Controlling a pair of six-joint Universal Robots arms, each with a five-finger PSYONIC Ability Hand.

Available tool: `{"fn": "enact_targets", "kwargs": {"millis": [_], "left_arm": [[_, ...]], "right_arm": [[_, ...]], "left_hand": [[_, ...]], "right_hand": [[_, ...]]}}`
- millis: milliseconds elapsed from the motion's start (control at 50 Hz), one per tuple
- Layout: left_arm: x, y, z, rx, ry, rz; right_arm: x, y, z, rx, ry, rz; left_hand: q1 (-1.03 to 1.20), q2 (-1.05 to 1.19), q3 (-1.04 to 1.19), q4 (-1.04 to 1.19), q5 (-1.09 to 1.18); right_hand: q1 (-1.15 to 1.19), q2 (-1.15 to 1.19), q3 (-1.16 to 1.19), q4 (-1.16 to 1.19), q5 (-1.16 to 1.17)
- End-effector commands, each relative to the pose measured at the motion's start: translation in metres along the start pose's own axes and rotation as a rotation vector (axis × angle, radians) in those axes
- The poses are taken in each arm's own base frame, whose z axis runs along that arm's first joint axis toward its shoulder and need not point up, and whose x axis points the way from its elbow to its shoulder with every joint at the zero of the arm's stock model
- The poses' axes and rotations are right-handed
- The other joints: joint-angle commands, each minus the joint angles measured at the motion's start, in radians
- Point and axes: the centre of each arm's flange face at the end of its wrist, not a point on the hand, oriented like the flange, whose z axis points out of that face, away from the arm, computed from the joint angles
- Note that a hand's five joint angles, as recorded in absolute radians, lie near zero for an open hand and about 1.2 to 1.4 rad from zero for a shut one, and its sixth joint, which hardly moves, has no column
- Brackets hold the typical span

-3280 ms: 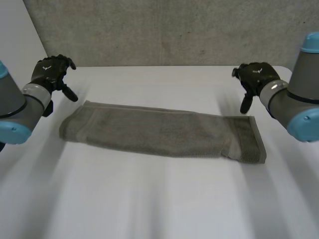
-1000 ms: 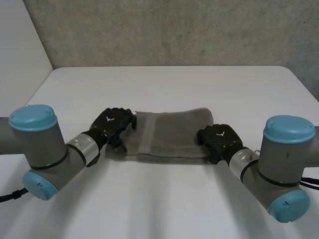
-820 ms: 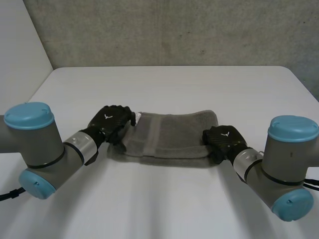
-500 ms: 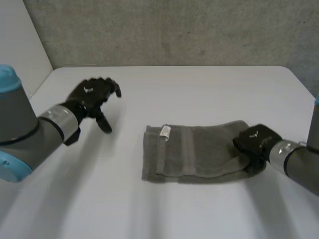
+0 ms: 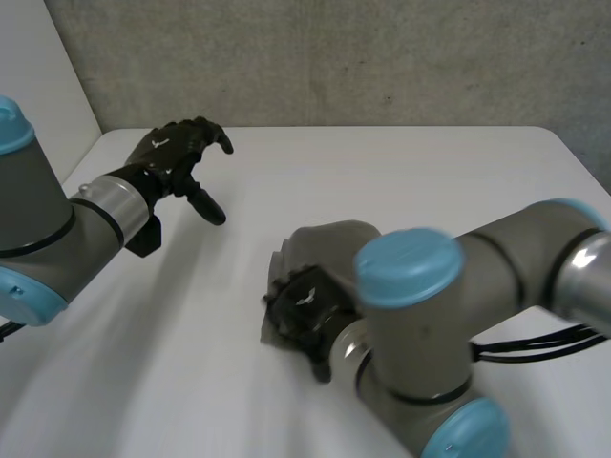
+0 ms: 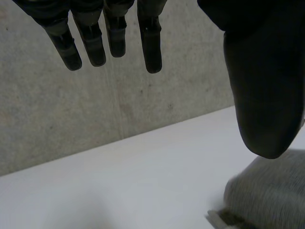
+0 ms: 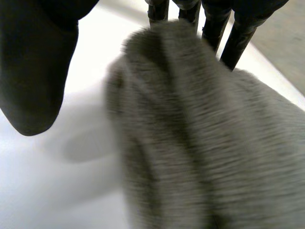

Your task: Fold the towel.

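Since half a second ago the right arm (image 5: 458,286) has swung across from the right edge of the head view to its lower centre. The right hand (image 5: 304,307) has gone from the towel's right end to its left end. The towel (image 5: 329,243), which lay flat as a long strip, now shows as a shorter, humped bundle. The left hand (image 5: 177,157) has hardly shifted.

Task item: the towel lies on the white counter (image 5: 401,172) just below centre of the head view. Its near-left part is under the right hand, and much of the rest is screened by the right arm.

Right hand: in the right wrist view the grey pile of the towel (image 7: 200,143) lies across the straight fingers (image 7: 236,40). The thumb (image 7: 33,71) stands off to one side, with bare counter between it and the cloth. No pinch is visible, so the hand is recorded as open with cloth resting against it. Judgement: it sits at this end because one end has been brought over onto the other, and the layer is being laid down or let go.

Left hand: in the upper left of the head view, raised off the counter and well apart from the towel. The left wrist view shows its fingers (image 6: 150,43) straight and spread, holding nothing, with the towel (image 6: 269,193) beyond the thumb. Judgement: it is held clear so as not to obstruct the crossing arm.

Edge alignment of the fold cannot be verified, as the arm covers it.
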Motion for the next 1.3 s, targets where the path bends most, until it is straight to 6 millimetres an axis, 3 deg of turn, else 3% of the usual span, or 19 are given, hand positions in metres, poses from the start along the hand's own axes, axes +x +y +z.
{"fn": "enact_targets", "kwargs": {"millis": [20,60,140,180,220,340,380,500,580,720,820,840,880,920,1120,1300], "left_arm": [[0.01,0.015,0.006,-0.035,0.031,-0.008],[0.027,0.026,0.006,-0.06,0.074,-0.005],[0.043,0.035,0.005,-0.084,0.114,-0.011],[0.053,0.04,0.004,-0.095,0.138,-0.012],[0.072,0.046,0.002,-0.101,0.185,-0.006],[0.1,0.052,0.004,-0.087,0.256,0.009],[0.117,0.053,0.006,-0.073,0.299,0.018],[0.137,0.06,0.012,-0.069,0.347,0.025],[0.15,0.079,0.016,-0.102,0.377,0.028],[0.146,0.098,0.014,-0.158,0.351,0.025],[0.124,0.108,0.01,-0.213,0.273,0.023],[0.111,0.111,0.011,-0.228,0.239,0.021],[0.101,0.11,0.011,-0.235,0.21,0.017],[0.087,0.111,0.008,-0.251,0.172,0.009],[0.053,0.114,-0.001,-0.294,0.081,-0.017],[0.047,0.123,-0.011,-0.333,0.067,-0.032]], "right_arm": [[0.061,-0.004,-0.018,0.045,0.109,0.15],[0.078,-0.005,-0.027,0.064,0.12,0.195],[0.092,-0.004,-0.033,0.078,0.135,0.24],[0.111,0.005,-0.035,0.07,0.172,0.317],[0.12,0.011,-0.035,0.064,0.191,0.357],[0.143,0.032,-0.033,0.075,0.251,0.527],[0.148,0.039,-0.033,0.078,0.267,0.548],[0.155,0.058,-0.035,0.058,0.301,0.588],[0.153,0.061,-0.034,0.051,0.297,0.598],[0.148,0.072,-0.019,0.034,0.284,0.606],[0.145,0.075,-0.009,0.022,0.272,0.608],[0.145,0.075,-0.009,0.022,0.272,0.608],[0.13,0.07,0.0,0.023,0.227,0.586],[0.126,0.068,0.004,0.023,0.215,0.581],[0.097,0.053,0.021,0.046,0.136,0.57],[0.087,0.045,0.036,0.068,0.111,0.584]], "left_hand": [[-0.074,-0.065,-0.071,-0.073,-0.046],[-0.074,-0.065,-0.071,-0.073,-0.046],[-0.074,-0.065,-0.071,-0.073,-0.046],[-0.074,-0.065,-0.071,-0.073,-0.046],[-0.074,-0.065,-0.071,-0.073,-0.046],[-0.068,-0.059,-0.065,-0.067,-0.041],[-0.065,-0.056,-0.062,-0.064,-0.038],[-0.056,-0.047,-0.053,-0.055,-0.029],[-0.053,-0.044,-0.05,-0.052,-0.026],[-0.056,-0.047,-0.053,-0.055,-0.029],[-0.056,-0.047,-0.053,-0.055,-0.029],[-0.059,-0.05,-0.056,-0.058,-0.032],[-0.059,-0.05,-0.056,-0.058,-0.032],[-0.059,-0.05,-0.056,-0.058,-0.032],[-0.062,-0.053,-0.059,-0.061,-0.035],[-0.068,-0.059,-0.065,-0.067,-0.041]], "right_hand": [[-0.069,-0.071,-0.078,-0.082,-0.061],[-0.069,-0.071,-0.078,-0.082,-0.061],[-0.069,-0.071,-0.078,-0.082,-0.061],[-0.069,-0.071,-0.078,-0.082,-0.061],[-0.069,-0.071,-0.078,-0.082,-0.061],[-0.069,-0.071,-0.078,-0.082,-0.061],[-0.069,-0.071,-0.078,-0.082,-0.061],[-0.069,-0.071,-0.078,-0.082,-0.061],[-0.069,-0.071,-0.078,-0.082,-0.061],[-0.069,-0.071,-0.078,-0.082,-0.061],[-0.069,-0.071,-0.078,-0.082,-0.061],[-0.069,-0.071,-0.078,-0.082,-0.061],[-0.069,-0.071,-0.078,-0.082,-0.061],[-0.069,-0.071,-0.078,-0.082,-0.061],[-0.069,-0.071,-0.078,-0.082,-0.061],[-0.069,-0.071,-0.078,-0.082,-0.061]]}}
